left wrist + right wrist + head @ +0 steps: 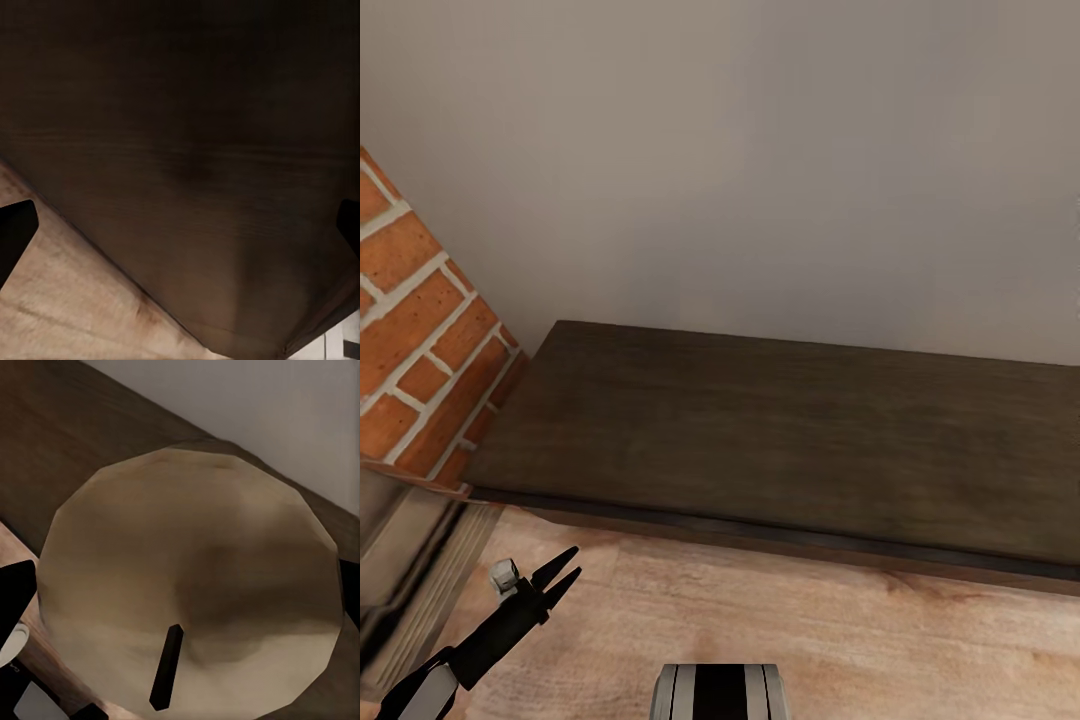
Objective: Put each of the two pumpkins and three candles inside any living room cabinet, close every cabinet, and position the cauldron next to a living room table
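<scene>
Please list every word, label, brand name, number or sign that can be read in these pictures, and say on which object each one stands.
There is no readable text in these pictures.
The dark brown cabinet has a plain wood top with no label.
The red brick fireplace and the wall behind carry no sign.
The beige candle between the right gripper's fingers is unmarked.
The left gripper bears no lettering.

One dark brown cabinet (780, 440) lies at the centre, running out toward three o'clock. One brick fireplace (420, 330) stands at nine o'clock. One left gripper (560, 572) shows at seven o'clock. The right wrist view shows one pale candle (187, 585) with one dark wick (166, 667).
</scene>
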